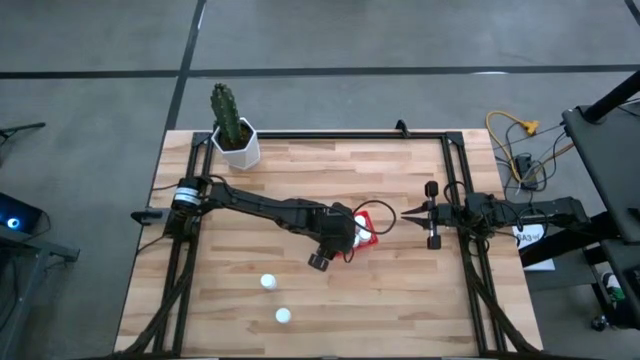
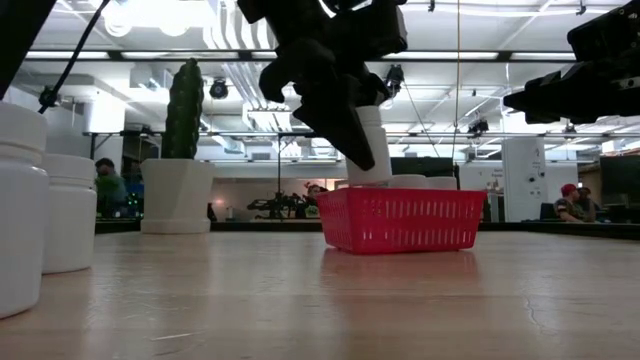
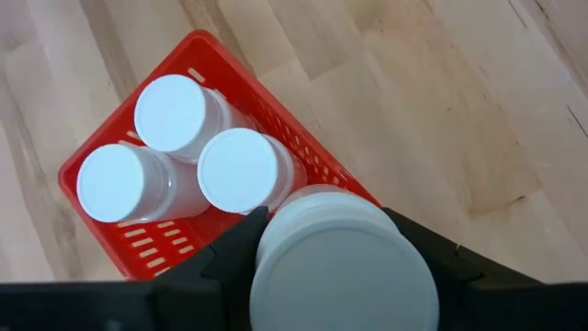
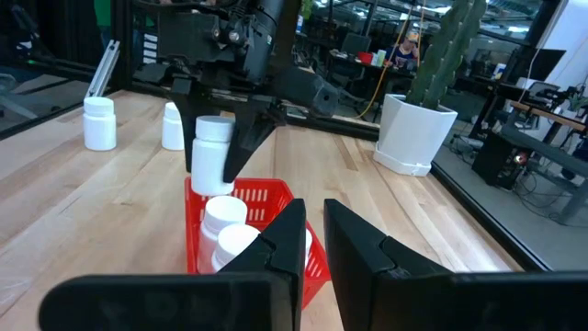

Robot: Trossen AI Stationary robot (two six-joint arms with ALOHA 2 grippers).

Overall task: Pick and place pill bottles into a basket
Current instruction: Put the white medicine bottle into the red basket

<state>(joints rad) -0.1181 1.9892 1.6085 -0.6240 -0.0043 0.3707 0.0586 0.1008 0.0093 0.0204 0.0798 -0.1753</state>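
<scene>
L claw grips pill bottle upright, cap up, over basket; R claw closed.

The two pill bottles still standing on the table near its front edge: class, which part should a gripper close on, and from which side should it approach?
Each loose pill bottle stands upright with clear table around it. Probably best: come straight down and close on the round body just under the cap, as the left gripper holds its bottle above the basket.
</scene>
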